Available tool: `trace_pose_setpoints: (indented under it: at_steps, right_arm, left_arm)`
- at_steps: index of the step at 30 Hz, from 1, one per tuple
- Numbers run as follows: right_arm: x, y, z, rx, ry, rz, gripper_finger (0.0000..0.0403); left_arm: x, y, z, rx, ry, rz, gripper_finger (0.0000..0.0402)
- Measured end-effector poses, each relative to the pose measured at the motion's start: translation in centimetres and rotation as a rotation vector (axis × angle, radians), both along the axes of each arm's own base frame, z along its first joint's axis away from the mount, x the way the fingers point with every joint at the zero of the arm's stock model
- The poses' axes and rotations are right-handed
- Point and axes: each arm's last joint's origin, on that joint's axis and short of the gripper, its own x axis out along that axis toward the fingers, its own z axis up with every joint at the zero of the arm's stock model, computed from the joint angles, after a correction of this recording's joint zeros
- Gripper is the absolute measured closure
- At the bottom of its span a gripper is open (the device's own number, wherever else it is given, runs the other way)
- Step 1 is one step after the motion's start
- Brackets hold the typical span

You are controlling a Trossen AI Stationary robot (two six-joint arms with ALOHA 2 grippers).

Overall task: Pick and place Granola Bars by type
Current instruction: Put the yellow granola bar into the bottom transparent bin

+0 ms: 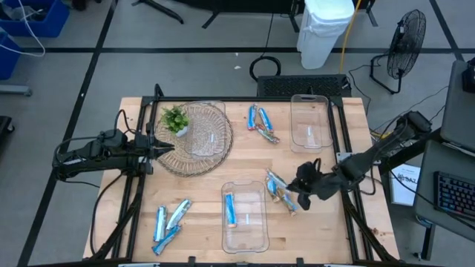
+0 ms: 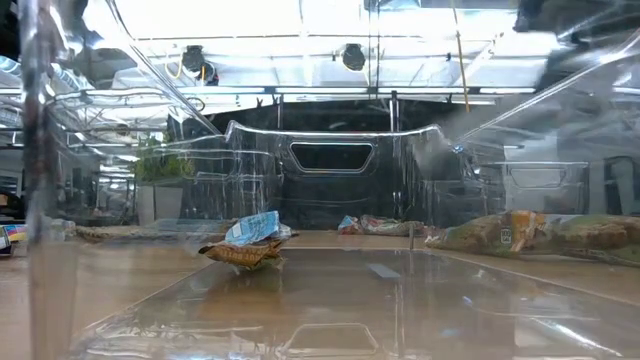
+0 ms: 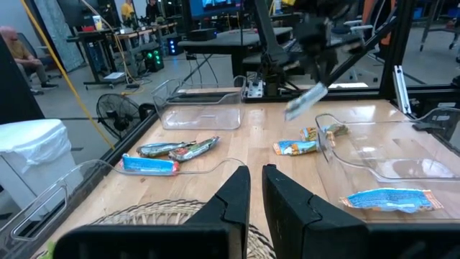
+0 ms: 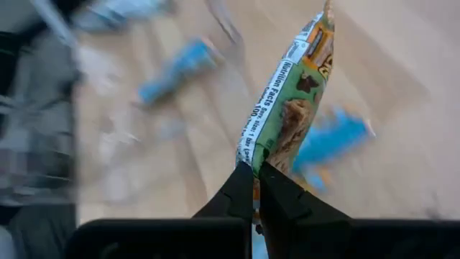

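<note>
Pinching one end of a green-and-tan granola bar [image 4: 291, 101], the right gripper [image 4: 255, 176] has its fingers closed tight on the wrapper, so the bar sticks out past the fingertips above the wooden table [image 1: 200, 200]. From above, this gripper [image 1: 300, 185] hangs at about four o'clock of the table's middle, just beside a small heap of bars [image 1: 278, 189], which lies just right of the near clear bin [image 1: 244, 222]. One blue-and-white bar [image 1: 231, 209] lies inside that bin. A second clear bin [image 1: 309, 122] stands at about one o'clock. Between it and the wicker tray [image 1: 197, 144] lies another cluster of bars [image 1: 262, 122], blue ones mixed with brown. A third group of blue bars [image 1: 169, 221] lies at about seven o'clock, near the table's front edge. The wicker tray, at about eleven o'clock, carries a clear lid or dish and a small green plant [image 1: 175, 119].

The left gripper [image 1: 165, 147] waits at nine o'clock, over the tray's edge, its fingers [image 3: 237, 198] drawn narrow with only a thin gap and nothing between them.
</note>
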Motion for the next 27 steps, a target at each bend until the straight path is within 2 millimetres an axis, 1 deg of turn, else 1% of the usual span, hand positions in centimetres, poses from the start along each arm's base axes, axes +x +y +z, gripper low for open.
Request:
trace_pose_setpoints:
  at_steps: [5,8,14,16,19,23,27]
  right_arm:
    - [1.0,1.1,2.3,-0.081,-0.26,0.144,0.0401]
    - [1.5,1.7,3.5,-0.093,-0.393,0.187,0.0401]
    - [2.5,3.4,4.3,-0.109,-0.565,0.293,0.0401]
    - [3.1,3.9,4.7,-0.124,-0.571,0.319,0.0401]
    - [4.4,4.9,5.8,-0.159,-0.532,0.343,0.0401]
    - [6.5,6.8,7.9,-0.225,-0.43,0.384,0.0402]
    - [8.5,9.0,10.5,-0.264,-0.346,0.421,0.0402]
  left_arm:
    - [0.0,0.0,0.0,0.0,0.0,0.0,0.0355]
    - [0.0,0.0,0.0,0.0,0.0,0.0,0.0355]
    - [0.0,0.0,0.0,0.0,0.0,0.0,0.0355]
    - [0.0,0.0,0.0,0.0,0.0,0.0,0.0355]
    - [0.0,0.0,0.0,0.0,0.0,0.0,0.0355]
    - [0.0,0.0,0.0,0.0,0.0,0.0,0.0355]
    - [0.0,0.0,0.0,0.0,0.0,0.0,0.0355]
